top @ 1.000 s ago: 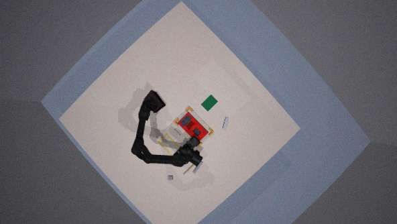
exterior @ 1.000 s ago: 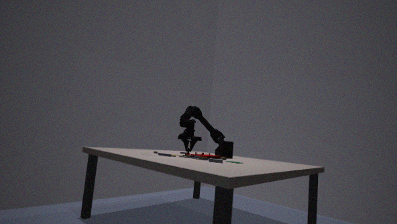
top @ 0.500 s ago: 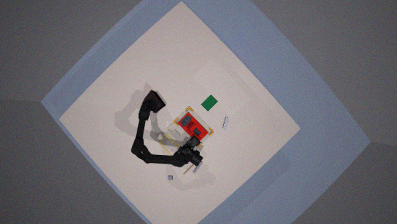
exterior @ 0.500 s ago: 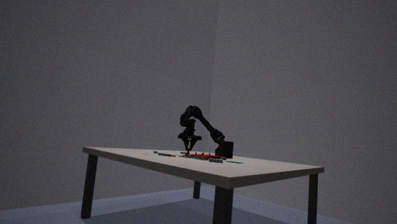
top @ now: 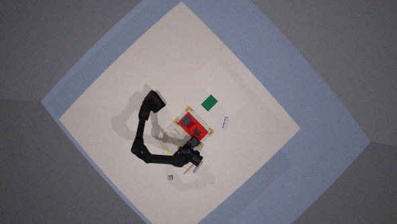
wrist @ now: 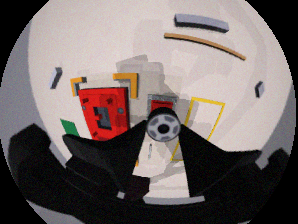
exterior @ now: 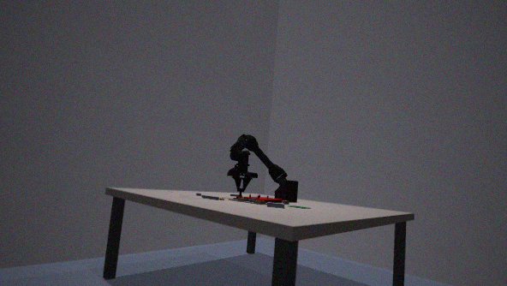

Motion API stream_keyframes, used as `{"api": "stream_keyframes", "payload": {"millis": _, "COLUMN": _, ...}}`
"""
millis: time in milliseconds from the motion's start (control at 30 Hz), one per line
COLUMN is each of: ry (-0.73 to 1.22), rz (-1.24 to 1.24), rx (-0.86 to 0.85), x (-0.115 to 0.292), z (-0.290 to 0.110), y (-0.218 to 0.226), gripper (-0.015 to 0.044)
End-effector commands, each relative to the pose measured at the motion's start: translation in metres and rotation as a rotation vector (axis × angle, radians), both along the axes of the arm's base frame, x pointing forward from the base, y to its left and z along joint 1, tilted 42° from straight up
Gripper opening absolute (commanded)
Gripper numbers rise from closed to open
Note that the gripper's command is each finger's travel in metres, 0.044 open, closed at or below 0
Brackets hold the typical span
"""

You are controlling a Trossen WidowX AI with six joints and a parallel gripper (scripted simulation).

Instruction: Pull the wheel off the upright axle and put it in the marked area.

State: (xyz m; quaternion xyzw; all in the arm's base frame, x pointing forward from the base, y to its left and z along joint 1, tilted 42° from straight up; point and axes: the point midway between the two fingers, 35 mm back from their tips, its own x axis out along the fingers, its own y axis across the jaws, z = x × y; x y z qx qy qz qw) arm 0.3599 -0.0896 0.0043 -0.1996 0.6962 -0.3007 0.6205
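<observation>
- Wheel (wrist: 162, 127) sits clamped between the two dark fingers of the hand (wrist: 162, 137), at the middle of the wrist view; it is round, grey, with a dark hub. Whether it is on the axle or clear of it cannot be told.
- Tabletop (top: 208, 47) fills the middle of the top view as a pale diamond, with blue floor around it.
- Black arm (top: 140, 134) bends from its base at centre left down to the hand (top: 194, 145) at the lower centre, beside the lower corner of the red board.
- Red board (top: 192, 125) lies just right of centre with dark parts on it and orange corner marks (top: 189, 108) around it.
- Yellow-outlined marked area (wrist: 206, 117) shows just right of the wheel in the wrist view; in the top view it lies lower left of the red board.
- Green square (top: 209, 102) lies flat, upper right of the red board and apart from it.
- Grey bar (top: 225, 122) lies right of the red board; a thin tan rod (wrist: 204, 44) and another grey bar (wrist: 201, 23) show near the top of the wrist view.
- Small grey block (top: 170, 177) lies alone, lower left of the hand.
- No writing or labels can be read anywhere.
</observation>
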Motion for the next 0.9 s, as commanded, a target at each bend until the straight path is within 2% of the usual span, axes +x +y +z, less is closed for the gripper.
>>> {"api": "stream_keyframes", "payload": {"millis": 0, "ry": -0.009, "rz": 0.002, "rx": 0.002, "x": 0.0015, "z": 0.0026, "y": 0.0037, "gripper": 0.0}}
{"api": "stream_keyframes", "payload": {"millis": 867, "ry": -0.01, "rz": 0.006, "rx": 0.002, "x": 0.0025, "z": 0.009, "y": 0.0094, "gripper": 0.0}}
